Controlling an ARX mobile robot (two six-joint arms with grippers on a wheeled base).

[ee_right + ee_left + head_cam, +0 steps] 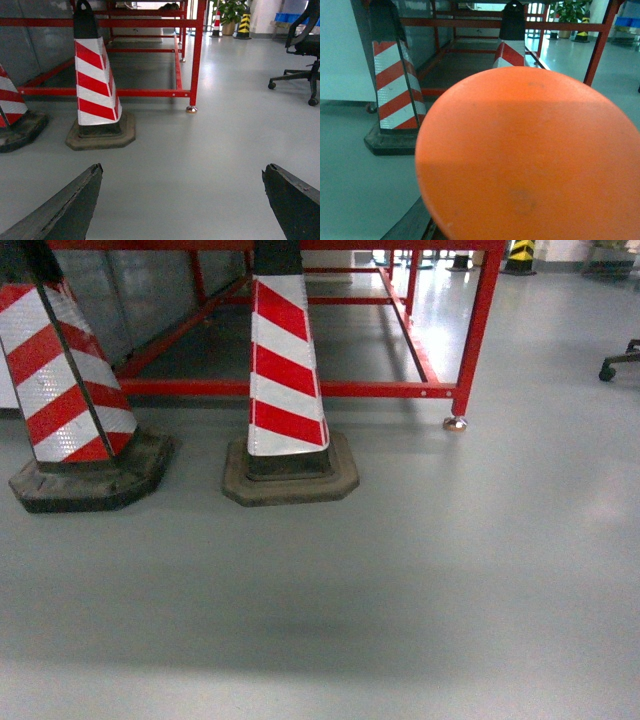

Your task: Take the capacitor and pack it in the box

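Note:
The capacitor (pixel 530 150) fills most of the left wrist view as a smooth orange-red round face very close to the lens. It sits where my left gripper (pixel 485 205) closes, and only one dark finger (pixel 412 222) shows, at its lower left edge. In the right wrist view my right gripper (pixel 182 170) is open over bare grey floor, its two dark fingertips far apart with nothing between them. The box is out of view. Neither gripper shows in the head view.
Two red-and-white striped cones (pixel 287 370) (pixel 65 380) on dark bases stand ahead on the grey floor. Behind them is a red steel frame (pixel 475 330) on a caster foot. An office chair (pixel 302 45) stands to the right.

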